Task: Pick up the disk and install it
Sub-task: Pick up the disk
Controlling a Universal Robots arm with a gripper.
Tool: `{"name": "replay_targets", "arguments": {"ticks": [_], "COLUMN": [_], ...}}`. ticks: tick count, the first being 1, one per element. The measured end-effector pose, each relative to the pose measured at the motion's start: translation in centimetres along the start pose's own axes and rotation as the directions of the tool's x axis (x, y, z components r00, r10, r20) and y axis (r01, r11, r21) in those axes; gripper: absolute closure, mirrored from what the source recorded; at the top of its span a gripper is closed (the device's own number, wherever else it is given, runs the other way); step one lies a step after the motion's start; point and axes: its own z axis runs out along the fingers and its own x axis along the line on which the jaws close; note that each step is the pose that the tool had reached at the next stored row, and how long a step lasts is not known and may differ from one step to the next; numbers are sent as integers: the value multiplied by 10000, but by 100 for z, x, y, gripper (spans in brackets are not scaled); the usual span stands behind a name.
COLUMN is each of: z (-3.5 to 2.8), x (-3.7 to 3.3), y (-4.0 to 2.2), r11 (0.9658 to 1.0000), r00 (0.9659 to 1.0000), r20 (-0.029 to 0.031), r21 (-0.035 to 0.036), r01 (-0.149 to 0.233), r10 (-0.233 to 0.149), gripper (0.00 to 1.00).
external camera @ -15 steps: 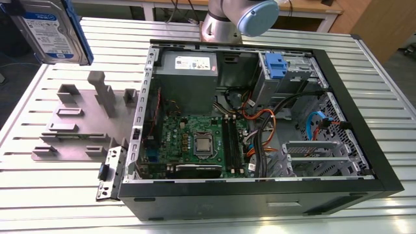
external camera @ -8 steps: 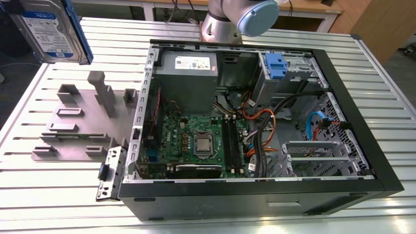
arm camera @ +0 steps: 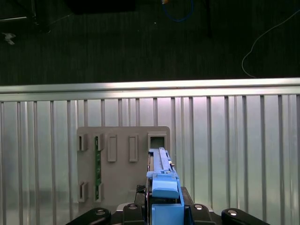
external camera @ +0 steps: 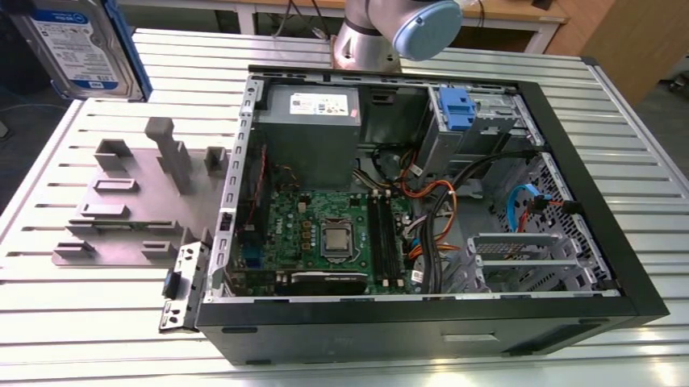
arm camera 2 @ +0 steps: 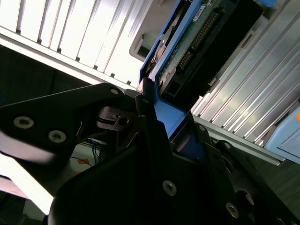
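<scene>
The disk [external camera: 77,44], a silver drive with a white-and-blue label in a blue carrier, hangs in the air at the exterior view's upper left, above the slatted table. In the first wrist view the disk [arm camera: 162,180] is seen edge-on over the grey fixture plate [arm camera: 123,159], with my gripper [arm camera: 164,210] shut on its blue carrier. In the second wrist view the disk [arm camera 2: 199,40] shows its green circuit-board side, and the black fingers [arm camera 2: 154,140] clamp the carrier's end.
An open computer case [external camera: 603,234] lies on the slatted table [external camera: 646,145]. Inside are a grey power supply [external camera: 312,121], a motherboard [external camera: 334,234] and a blue bracket [external camera: 457,109] at the drive bay. The grey fixture plate [external camera: 124,205] sits to the case's left. The arm's base [external camera: 372,36] stands behind the case.
</scene>
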Motion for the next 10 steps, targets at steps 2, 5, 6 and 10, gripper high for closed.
{"name": "replay_targets", "arguments": {"ticks": [2, 5, 6, 10], "z": [-18, -22, -24, -25], "x": [0, 0, 0, 0], "y": [0, 0, 0, 0], "r11": [10000, 10000, 10000, 10000], "r00": [10000, 10000, 10000, 10000], "r20": [-1, -2, -2, -1], "r21": [1, 0, 0, 1], "r01": [0, 0, -1, 0], "r10": [0, 0, 1, 0], "gripper": [64, 64, 64, 64]}}
